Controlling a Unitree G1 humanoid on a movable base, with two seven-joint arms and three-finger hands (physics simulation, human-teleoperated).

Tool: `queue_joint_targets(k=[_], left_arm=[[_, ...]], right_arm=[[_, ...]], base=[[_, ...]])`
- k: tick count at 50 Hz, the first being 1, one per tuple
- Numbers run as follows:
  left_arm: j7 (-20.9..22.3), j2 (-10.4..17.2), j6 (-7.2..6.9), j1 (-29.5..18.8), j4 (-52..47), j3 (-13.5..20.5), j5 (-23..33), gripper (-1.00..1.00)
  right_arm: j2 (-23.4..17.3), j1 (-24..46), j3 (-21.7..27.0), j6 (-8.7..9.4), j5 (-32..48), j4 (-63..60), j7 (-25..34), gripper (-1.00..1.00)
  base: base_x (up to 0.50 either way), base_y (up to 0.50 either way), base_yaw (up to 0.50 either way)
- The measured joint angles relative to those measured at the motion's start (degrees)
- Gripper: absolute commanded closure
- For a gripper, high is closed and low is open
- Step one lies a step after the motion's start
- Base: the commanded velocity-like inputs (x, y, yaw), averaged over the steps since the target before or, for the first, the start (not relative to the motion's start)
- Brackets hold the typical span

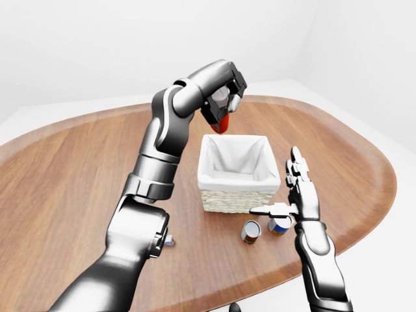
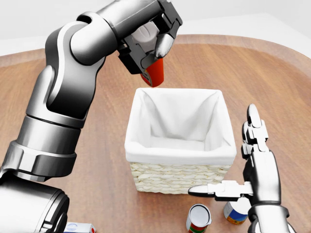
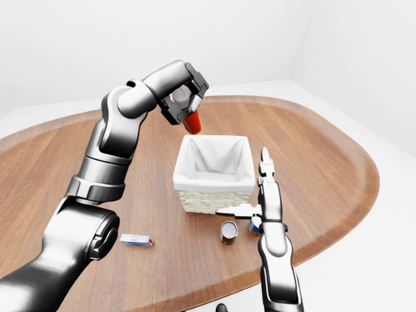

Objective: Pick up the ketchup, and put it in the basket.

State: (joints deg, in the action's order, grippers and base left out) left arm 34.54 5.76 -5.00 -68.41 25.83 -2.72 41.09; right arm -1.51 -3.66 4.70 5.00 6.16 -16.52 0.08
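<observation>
Your left hand [image 2: 148,41] grips the ketchup [image 2: 155,73] above the basket's [image 2: 180,153] far left corner; your right hand [image 2: 252,160] is spread open

No readable text; labels on cans [image 2: 198,218] and small box [image 3: 136,240] too blurred.

Your left robot hand [image 2: 148,41] hides most of the ketchup [image 2: 155,74]; the small box [image 2: 80,227] runs off the head view's bottom edge.
</observation>
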Motion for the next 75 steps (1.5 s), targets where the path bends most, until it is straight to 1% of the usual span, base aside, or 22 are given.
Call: queue_joint_targets(k=[14, 26, 41, 54, 64, 75], left_arm=[[-2.3, -3.4, 0.0, 2.6, 2.2, -1.2, -0.3, 1.0], [-4.2, -4.8, 0.0, 4.5, 4.8, -1.8, -0.3, 1.0], [-5.1, -7.2, 0.0, 7.5, 4.9, -2.9, 0.6, 1.0], [-9.8, -8.1, 0.0, 7.3, 12.4, -3.0, 0.1, 1.0], [-14.6, -8.5, 0.0, 5.9, 21.1, -2.9, -0.8, 1.0], [-18.3, -8.9, 0.0, 5.1, 27.9, -3.0, -1.7, 1.0]], right_arm=[[0.0, -0.2, -0.1, 0.0, -0.1, 1.2, 0.0, -1.0], [0.1, -0.2, -0.3, 0.0, 0.0, 2.0, -0.3, -1.0], [0.1, -0.2, -0.4, 0.0, -0.2, 2.7, -0.4, -1.0], [0.1, -0.3, -0.4, 0.0, -0.2, 2.6, -0.3, -1.0], [0.0, -0.2, -0.2, 0.0, -0.3, 2.6, -0.2, -1.0], [0.1, -0.4, -0.3, 0.0, -0.4, 3.6, -0.3, -1.0]], base=[[0.0, 0.0, 0.0], [0.0, 0.0, 0.0], [0.0, 0.0, 0.0], [0.0, 0.0, 0.0], [0.0, 0.0, 0.0], [0.0, 0.0, 0.0]])
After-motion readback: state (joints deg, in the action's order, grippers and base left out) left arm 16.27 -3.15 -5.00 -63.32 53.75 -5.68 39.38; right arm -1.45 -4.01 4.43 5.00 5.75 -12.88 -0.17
